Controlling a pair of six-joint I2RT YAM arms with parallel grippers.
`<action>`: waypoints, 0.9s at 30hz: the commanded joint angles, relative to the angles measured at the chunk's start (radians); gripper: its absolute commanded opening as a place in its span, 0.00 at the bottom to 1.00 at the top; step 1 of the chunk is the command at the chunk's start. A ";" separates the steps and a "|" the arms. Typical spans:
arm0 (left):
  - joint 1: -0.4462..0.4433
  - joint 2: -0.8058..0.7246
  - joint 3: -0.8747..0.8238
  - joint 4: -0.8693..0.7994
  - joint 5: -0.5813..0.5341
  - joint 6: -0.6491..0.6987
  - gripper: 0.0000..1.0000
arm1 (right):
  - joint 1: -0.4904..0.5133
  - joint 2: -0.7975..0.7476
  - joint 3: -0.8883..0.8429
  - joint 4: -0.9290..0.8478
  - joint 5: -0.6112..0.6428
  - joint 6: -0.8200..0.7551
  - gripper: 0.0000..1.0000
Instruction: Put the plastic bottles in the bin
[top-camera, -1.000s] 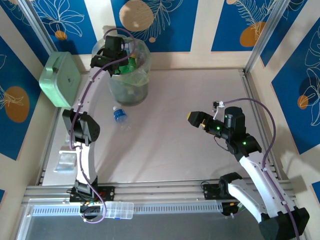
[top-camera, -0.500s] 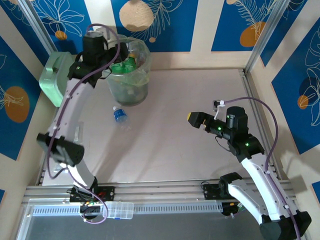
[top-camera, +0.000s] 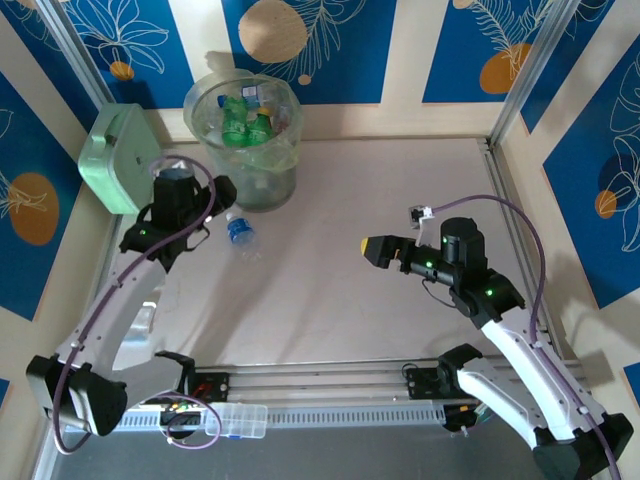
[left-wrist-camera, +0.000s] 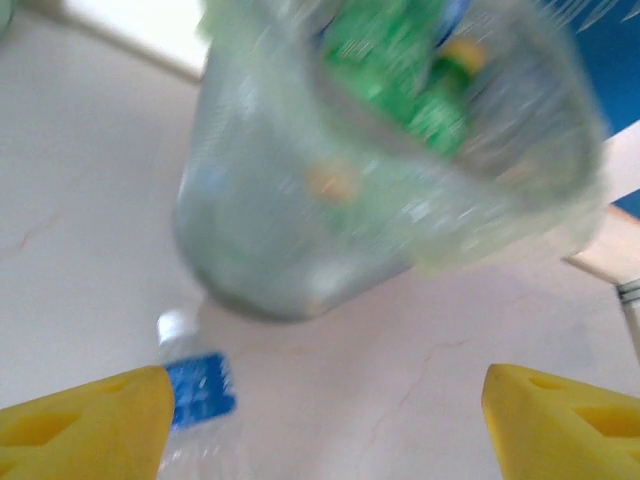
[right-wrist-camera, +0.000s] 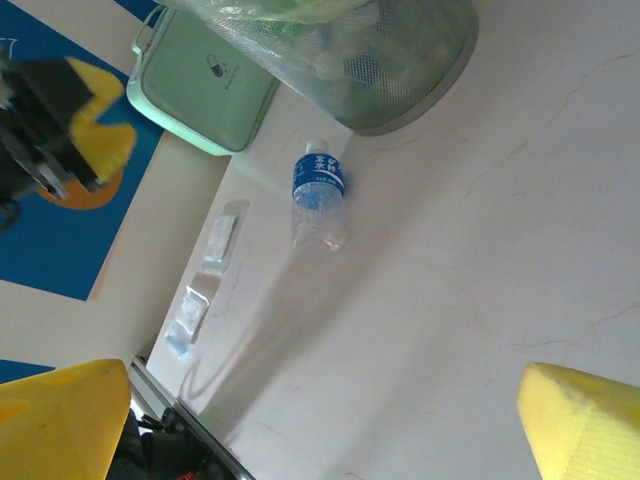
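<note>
Bottle (top-camera: 240, 233) lies just beside bin (top-camera: 270, 172); left gripper (left-wrist-camera: 325, 405) and right gripper (right-wrist-camera: 325, 395) stand wide open, both empty.

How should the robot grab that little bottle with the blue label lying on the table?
Probably best around the bottle's middle, at the label, coming straight down from above. It lies flat on its side, cap toward the bin, so its two long sides are free to pinch across.

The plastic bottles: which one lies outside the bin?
The clear bottle with the blue label, which lies on its side on the table beside the bin. The green bottles sit inside the bin.
</note>
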 joint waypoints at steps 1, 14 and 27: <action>0.024 0.013 -0.087 0.055 0.048 -0.093 0.83 | 0.005 0.010 -0.031 0.042 0.009 0.015 0.99; 0.026 0.326 -0.150 0.103 0.080 -0.124 0.97 | -0.024 0.019 -0.062 0.089 -0.042 0.025 0.99; 0.006 0.518 -0.121 0.113 0.062 -0.101 0.95 | -0.089 0.016 -0.132 0.144 -0.117 0.046 0.99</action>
